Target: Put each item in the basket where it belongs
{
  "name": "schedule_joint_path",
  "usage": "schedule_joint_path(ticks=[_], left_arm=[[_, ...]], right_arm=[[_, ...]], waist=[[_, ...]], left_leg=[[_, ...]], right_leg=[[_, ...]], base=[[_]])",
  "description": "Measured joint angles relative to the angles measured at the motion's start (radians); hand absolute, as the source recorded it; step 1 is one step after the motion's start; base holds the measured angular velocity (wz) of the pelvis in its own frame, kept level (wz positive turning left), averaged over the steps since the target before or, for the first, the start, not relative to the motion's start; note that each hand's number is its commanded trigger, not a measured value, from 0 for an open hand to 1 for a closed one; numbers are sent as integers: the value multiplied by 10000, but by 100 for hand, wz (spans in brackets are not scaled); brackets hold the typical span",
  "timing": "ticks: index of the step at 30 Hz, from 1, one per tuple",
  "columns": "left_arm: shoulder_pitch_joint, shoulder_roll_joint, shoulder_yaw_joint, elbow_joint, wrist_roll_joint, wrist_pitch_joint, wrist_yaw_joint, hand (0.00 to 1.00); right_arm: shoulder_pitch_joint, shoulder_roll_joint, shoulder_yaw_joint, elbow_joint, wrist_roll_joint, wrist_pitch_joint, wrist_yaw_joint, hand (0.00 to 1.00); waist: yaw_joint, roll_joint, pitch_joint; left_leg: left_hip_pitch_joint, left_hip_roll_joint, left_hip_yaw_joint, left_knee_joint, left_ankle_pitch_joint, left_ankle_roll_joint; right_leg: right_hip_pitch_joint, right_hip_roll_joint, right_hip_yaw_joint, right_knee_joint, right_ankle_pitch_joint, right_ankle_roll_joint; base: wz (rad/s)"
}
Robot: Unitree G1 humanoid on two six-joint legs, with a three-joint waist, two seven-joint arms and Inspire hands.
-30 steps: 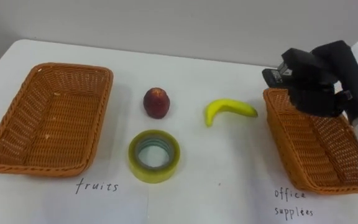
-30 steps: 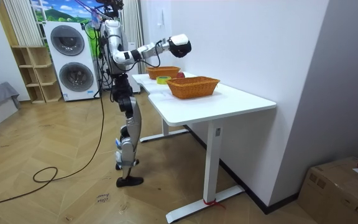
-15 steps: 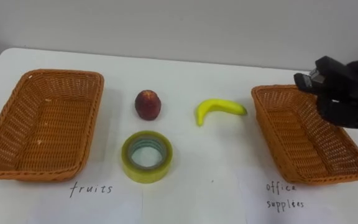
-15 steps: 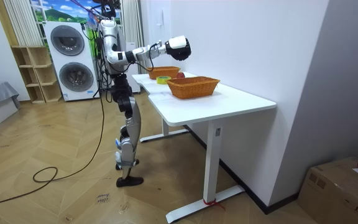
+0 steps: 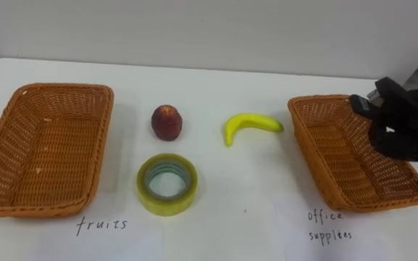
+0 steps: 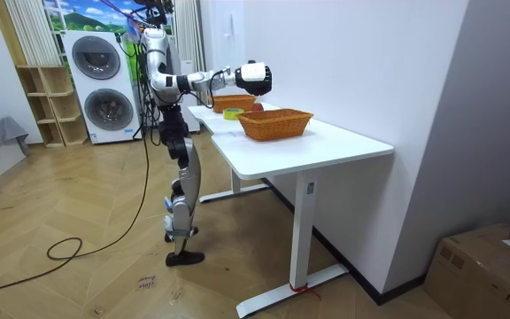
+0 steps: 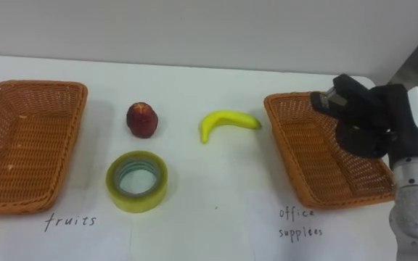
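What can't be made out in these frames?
- Inside of the right hand: in the eye views, curled fingers cover it, so whether it holds anything is unclear.
- Office supplies basket: its far right corner sits behind the right hand in the eye views.
- Fruits basket: its left edge is cut off by the right eye view's border.
- Room view: the things on the table are too small to tell apart.

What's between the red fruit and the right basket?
The banana lies between the red fruit and the right basket, plain in both eye views.
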Motion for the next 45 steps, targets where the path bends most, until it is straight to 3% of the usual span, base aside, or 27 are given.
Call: schedule_joint_path(ticks=[26,35,40,41,42,43,44,45], left_arm=[[27,38,55,-506,-6,1,24,0],[-63,58,-138,-423,-15,-21,179,0],[-307,93,-370,-286,-10,-31,296,0],[-345,95,-444,-286,-14,-52,299,0],[-341,100,-479,-285,-15,-52,304,0],[-326,137,-531,-283,-15,-50,312,0],[-318,200,-573,-281,-27,-50,323,0],[-329,217,-579,-283,-27,-50,327,0]], right_arm=[[244,1,524,758,-244,241,595,100],[238,0,755,1325,-369,221,483,100],[-20,2,1383,2285,-730,159,199,100],[-15,2,1442,2364,-765,160,196,100],[-16,2,1474,2361,-765,155,178,96],[-27,0,1490,2351,-765,63,58,64],[-24,-4,1490,2352,-762,31,-8,42],[-24,-5,1491,2351,-764,13,-18,1]], waist=[[151,-105,-23],[387,-38,-32],[482,27,2],[557,68,46],[563,88,61],[569,114,58],[569,99,49],[564,86,38]], left_leg=[[-179,23,5,-5,1,2],[-595,85,52,151,0,3],[-931,111,71,217,22,26],[-953,111,84,193,25,30],[-959,109,87,181,26,32],[-967,108,91,149,33,32],[-989,116,89,144,37,27],[-1019,120,88,147,39,24]], right_leg=[[-226,4,3,-14,0,0],[-627,21,112,20,51,-11],[-938,42,142,15,154,-30],[-969,42,163,12,166,-27],[-978,41,170,12,168,-27],[-1002,43,175,10,167,-26],[-1027,54,173,10,168,-26],[-1054,59,173,11,168,-27]], base=[[0],[-3],[-1],[-5],[-5],[0],[0],[0]])
